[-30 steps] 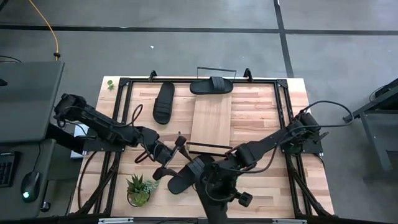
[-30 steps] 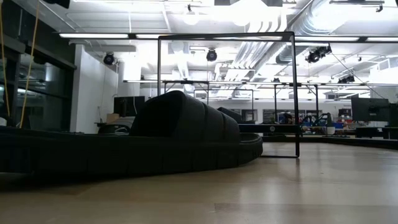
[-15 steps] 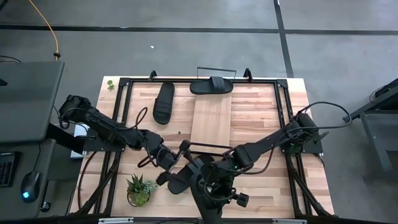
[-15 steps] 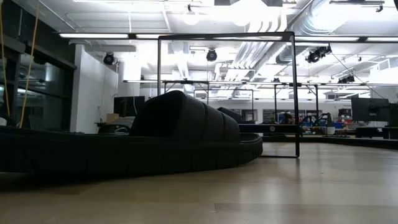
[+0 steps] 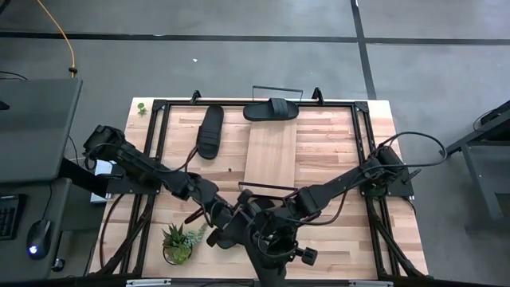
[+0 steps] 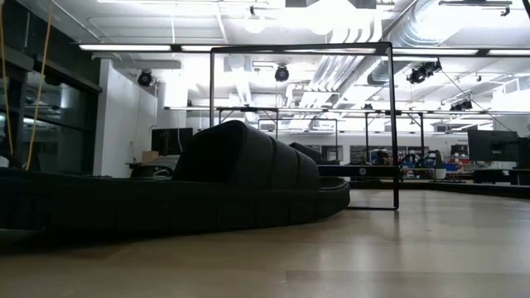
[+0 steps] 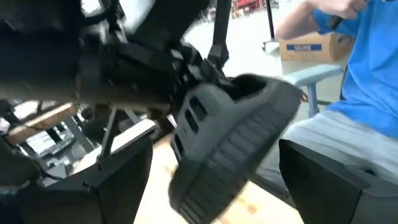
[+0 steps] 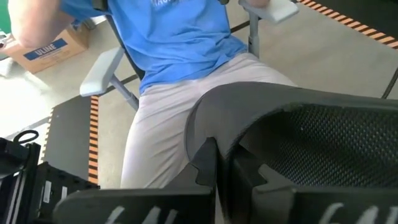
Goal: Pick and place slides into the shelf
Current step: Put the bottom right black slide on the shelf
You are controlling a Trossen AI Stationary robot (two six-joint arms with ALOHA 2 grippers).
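Right gripper is clamped on a black slide at the near edge of the tabletop, just beside the potted succulent; right wrist view shows the fingers pinched on the strap band w/ the ribbed sole lifted in front of the lens, so the slide looks raised off the wood, tilted. Left gripper sits right alongside, jaws spread wide, holding nothing; left wrist view has the slide between its fingers but not touching either. Reads as a handover or re-grip setup: R holds by the strap so the sole hangs free for L to take. Judgement only. Shelf board lies mid-table, one slide on its far end, wire frame edge near the grippers. Two other slides rest at the far side: one lengthwise left of the shelf, one crosswise at its far end, only the crosswise one on the board. Low view: a slide close to the lens, flat on the wood, black frame upright behind. Person in blue shirt seated beyond the table. Task est. early, one slide shelved so far.
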